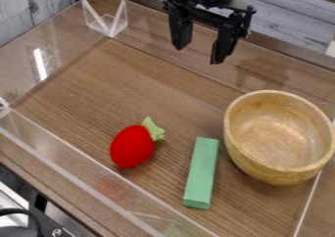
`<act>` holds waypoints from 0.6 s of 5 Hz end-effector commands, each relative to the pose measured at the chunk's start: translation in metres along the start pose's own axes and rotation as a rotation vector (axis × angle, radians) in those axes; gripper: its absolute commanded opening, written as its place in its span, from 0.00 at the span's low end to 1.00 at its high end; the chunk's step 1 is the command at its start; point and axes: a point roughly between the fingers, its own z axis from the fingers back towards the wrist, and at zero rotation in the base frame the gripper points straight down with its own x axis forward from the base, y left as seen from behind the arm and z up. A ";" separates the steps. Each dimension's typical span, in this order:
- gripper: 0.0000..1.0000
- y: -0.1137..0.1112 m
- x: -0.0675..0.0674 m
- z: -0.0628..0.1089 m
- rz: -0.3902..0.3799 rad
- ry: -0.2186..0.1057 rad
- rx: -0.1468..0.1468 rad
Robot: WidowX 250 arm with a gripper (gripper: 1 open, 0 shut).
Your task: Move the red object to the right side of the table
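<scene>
The end effector (202,51) hangs near the far edge of the tabletop (105,102). It is black, with its fingers spread wide, and nothing is between them. It is well apart from all the things below it. Being up there with open fingers seems a good way to get ready, since it can move over and come down without bumping anything.

The red strawberry (133,146) is what has to be moved. It lies on its side near the near left edge, with its pale green leafy top pointing away from that edge. It looks smooth and round, so it may roll if a finger pushes it. Coming down with one finger on each side of its fat part would likely hold it best.

The wooden bowl (242,161) sits by the right edge. It is round and yellow-brown, with a smooth, shiny inside. The green block (202,172) lies flat between the strawberry and the bowl, long and straight, and looks dull. Both are in the way of a low slide to the right, so lifting the strawberry over them seems wise.

The tabletop is brown wood with thin lines in it. The job looks to be at its very start, with the strawberry yet to be picked up.
</scene>
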 end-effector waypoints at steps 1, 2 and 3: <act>1.00 0.002 -0.002 0.005 0.030 0.001 -0.005; 1.00 -0.013 0.009 0.005 0.035 -0.005 -0.006; 1.00 -0.029 0.017 0.012 0.020 -0.022 -0.006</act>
